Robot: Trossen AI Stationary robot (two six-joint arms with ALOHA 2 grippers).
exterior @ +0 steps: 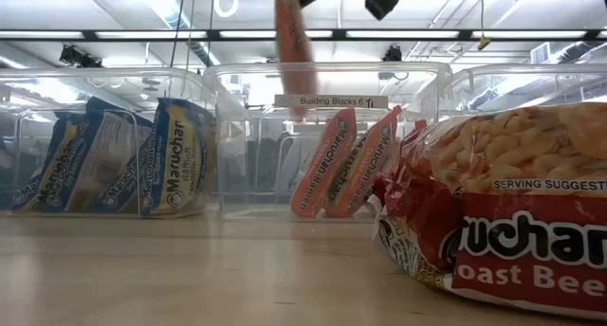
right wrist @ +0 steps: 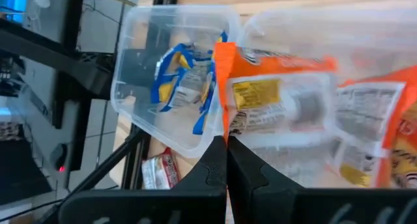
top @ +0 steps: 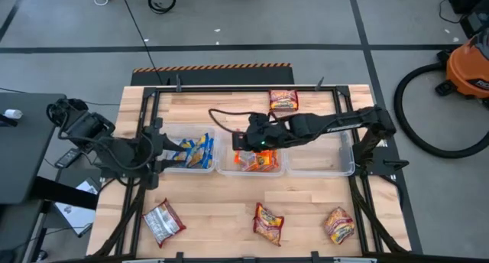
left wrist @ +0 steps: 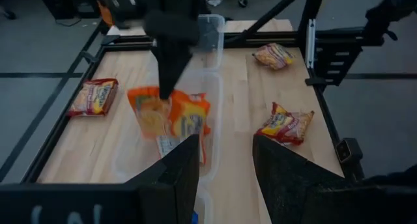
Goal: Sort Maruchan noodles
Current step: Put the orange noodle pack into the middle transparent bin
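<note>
Three clear bins stand in a row. The left bin [top: 191, 150] holds blue-and-white packets [exterior: 114, 160]. The middle bin [top: 226, 170] holds orange packets [exterior: 346, 165] standing on edge. My right gripper [top: 241, 141] hovers over the middle bin, shut on another orange packet [exterior: 294, 42]. My left gripper [left wrist: 225, 165] waits open beside the left bin's left end [top: 157, 152]. Red packets lie flat on the table at its far edge [top: 283, 100] and along its near side [top: 163, 221], [top: 268, 222], [top: 338, 225]. My right gripper [right wrist: 227, 149] pinches the orange packet's top edge [right wrist: 223, 94] between its two shut fingers, coming from above and pointing down. The packet [left wrist: 148, 116] hangs upright below the fingers, lifted clear over the middle bin, with the bin's other orange packets beneath it.
The right bin [top: 321, 157] has no packets in it. The right arm stretches across it from the table's right side. A black frame rail [top: 244, 88] borders the table. Bare wood lies between the bins and the near packets [top: 221, 209].
</note>
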